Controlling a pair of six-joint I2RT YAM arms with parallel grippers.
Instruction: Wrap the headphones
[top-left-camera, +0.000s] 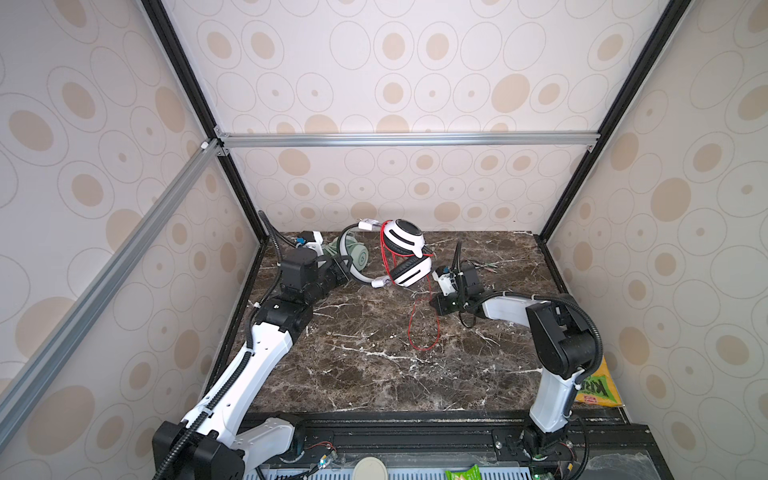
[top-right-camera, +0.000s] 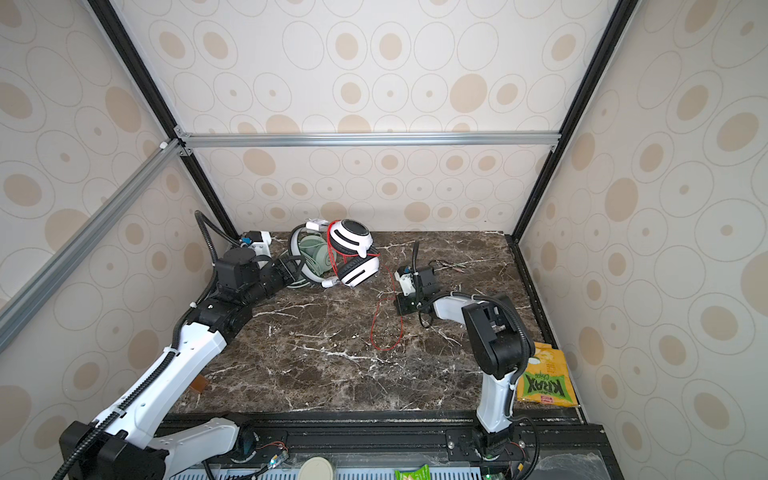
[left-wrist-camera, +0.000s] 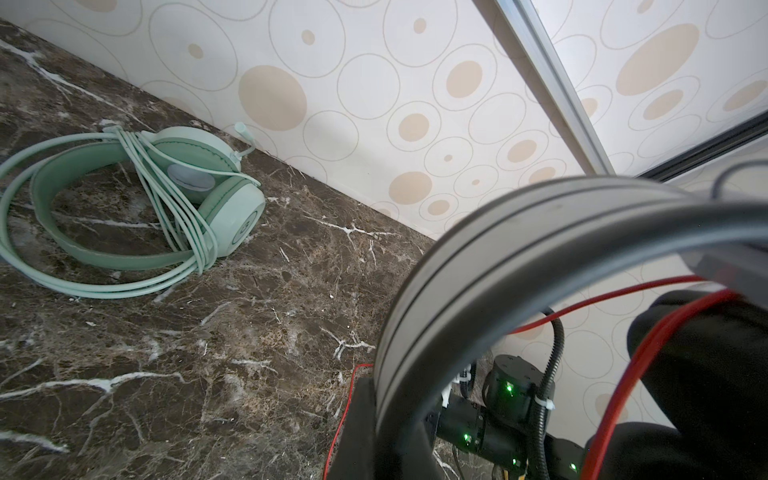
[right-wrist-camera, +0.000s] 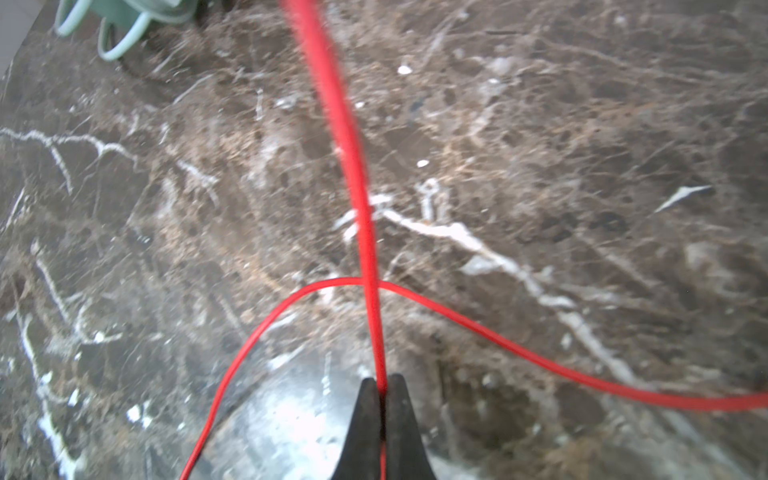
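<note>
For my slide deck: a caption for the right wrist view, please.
Right gripper shut on the red cable, slack looping over the marble table.

Dark marble tabletop (top-left-camera: 374, 365), circle-patterned walls (top-left-camera: 415, 62), aluminium frame (top-left-camera: 407, 139).

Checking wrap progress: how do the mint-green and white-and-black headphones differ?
Mint-green headphones lie free on the table; white-and-black headphones are held at the headband by the left gripper. Mint-green's pale green cable is wound around them; white-and-black's red cable partly trails loose, pinched in the right gripper. Both are wired over-ear sets.
</note>
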